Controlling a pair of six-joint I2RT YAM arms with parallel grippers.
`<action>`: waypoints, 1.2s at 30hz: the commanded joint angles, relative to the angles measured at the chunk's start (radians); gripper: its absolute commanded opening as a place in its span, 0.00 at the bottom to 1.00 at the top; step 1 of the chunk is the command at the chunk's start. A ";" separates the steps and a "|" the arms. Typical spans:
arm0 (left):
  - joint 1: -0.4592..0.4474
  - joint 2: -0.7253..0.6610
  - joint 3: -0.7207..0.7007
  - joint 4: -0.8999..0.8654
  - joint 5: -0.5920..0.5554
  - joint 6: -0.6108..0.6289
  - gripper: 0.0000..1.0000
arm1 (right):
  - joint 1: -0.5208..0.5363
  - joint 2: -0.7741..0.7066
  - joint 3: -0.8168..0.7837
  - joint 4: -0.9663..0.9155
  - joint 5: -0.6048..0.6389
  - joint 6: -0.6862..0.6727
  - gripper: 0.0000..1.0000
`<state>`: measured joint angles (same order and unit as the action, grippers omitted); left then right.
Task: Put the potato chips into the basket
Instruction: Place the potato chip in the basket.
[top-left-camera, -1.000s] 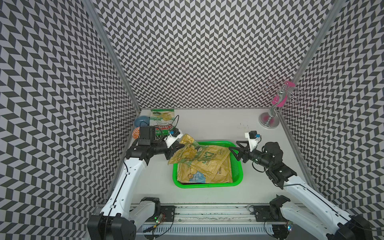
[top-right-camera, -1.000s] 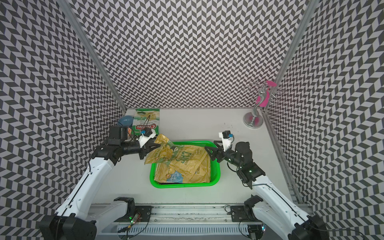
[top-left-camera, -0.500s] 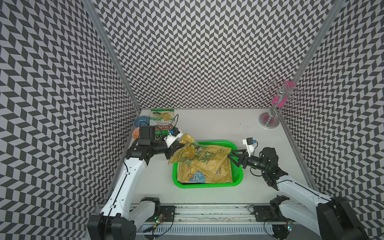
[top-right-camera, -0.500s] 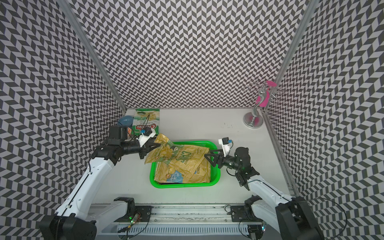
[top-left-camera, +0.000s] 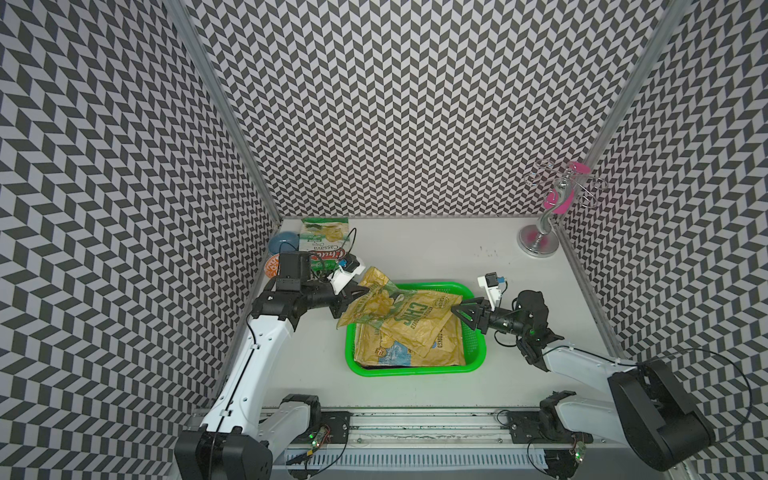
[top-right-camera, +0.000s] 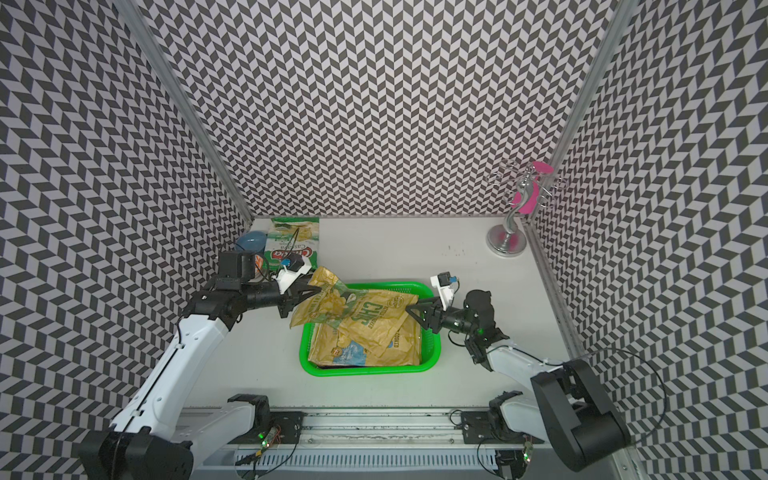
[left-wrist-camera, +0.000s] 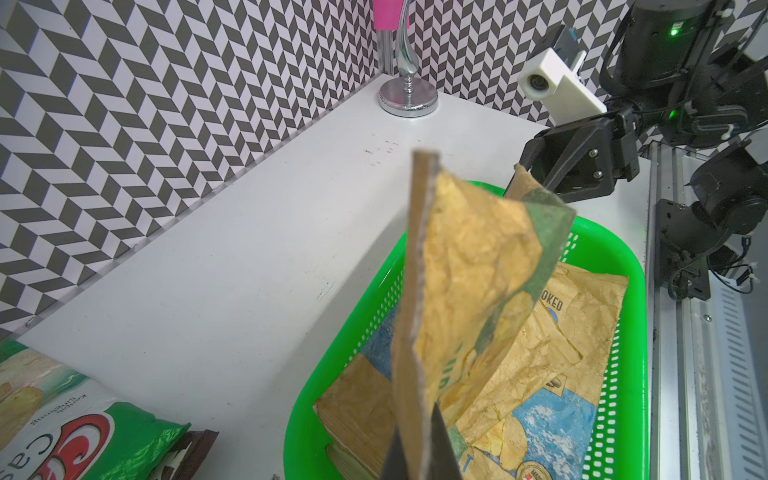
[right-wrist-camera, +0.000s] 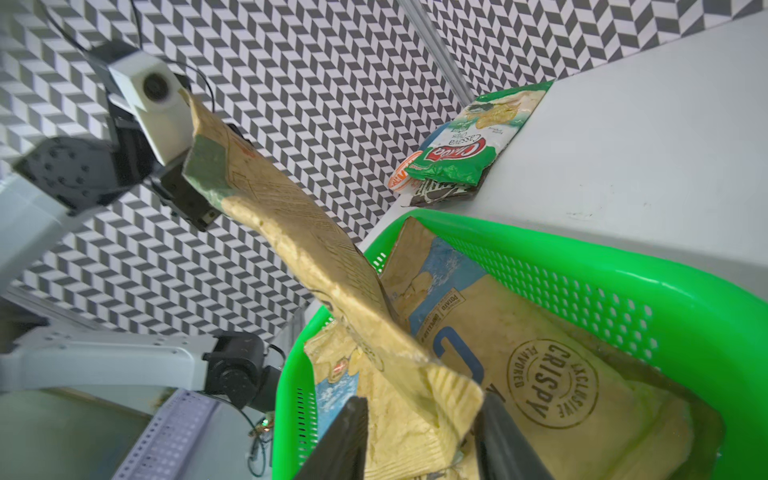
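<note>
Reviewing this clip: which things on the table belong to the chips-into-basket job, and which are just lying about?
Job: green basket; tan CHIPS bag held up over it; kraft bags already inside; Chuba cassava bag at the back, with a dark packet beneath it.
Lying about: blue rounded object and round orange-white one in the back corner; silver stand with pink parts.

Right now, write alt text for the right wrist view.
A tan chip bag hangs stretched between the left fingers, pinching its far end, and the right fingers flanking its near corner. Below it sits the green basket holding more tan bags; a green cassava bag lies on the table beyond.
</note>
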<state>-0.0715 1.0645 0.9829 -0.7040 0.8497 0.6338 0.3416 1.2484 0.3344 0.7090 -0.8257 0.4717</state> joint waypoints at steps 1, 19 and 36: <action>-0.002 -0.026 0.013 0.040 0.018 -0.009 0.00 | -0.004 0.006 0.046 0.050 -0.021 -0.027 0.18; 0.011 -0.045 -0.088 0.137 -0.002 -0.194 0.00 | -0.005 -0.333 0.323 -0.547 0.233 -0.193 0.00; 0.002 -0.055 -0.292 0.081 0.096 0.090 0.00 | -0.004 -0.378 0.260 -0.650 0.261 -0.201 0.00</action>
<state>-0.0723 1.0149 0.7155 -0.5491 0.9432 0.6125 0.3504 0.8818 0.5961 -0.0368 -0.6346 0.2733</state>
